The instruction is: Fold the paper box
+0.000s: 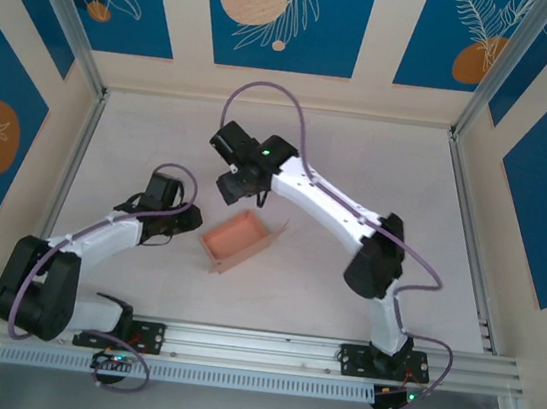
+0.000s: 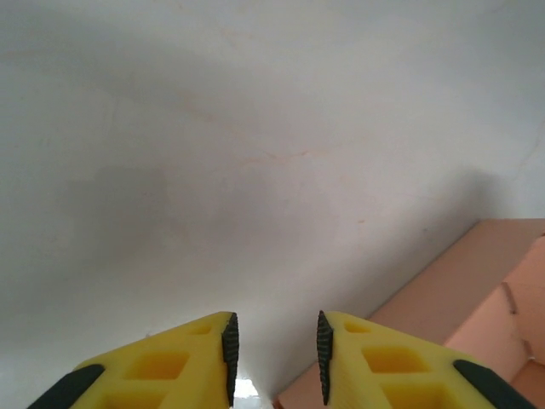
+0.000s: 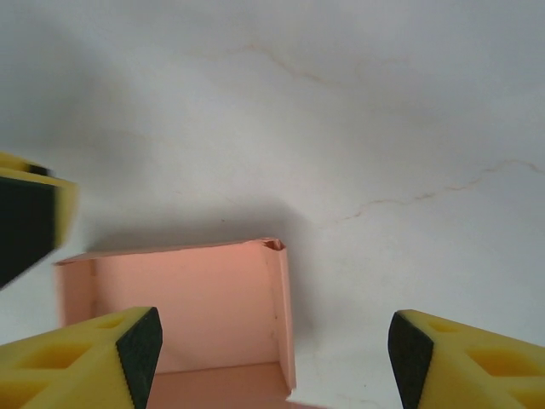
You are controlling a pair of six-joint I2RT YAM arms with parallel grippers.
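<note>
Though near the left claw (image 2: 277, 358), paper box (image 1: 238, 241) edges upright, open table (image 1: 361, 156) around.

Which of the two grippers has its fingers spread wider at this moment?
The right gripper: its fingers stand far apart, close to the paper box. The left gripper has just a narrow gap between its fingers, with nothing in it.

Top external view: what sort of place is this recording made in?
Probably a purpose-built robot test cell, not a home or shop: a bare white table boxed in by aluminium posts and printed blue wall panels, with the left arm and right arm bolted to a rail at its near edge.
</note>
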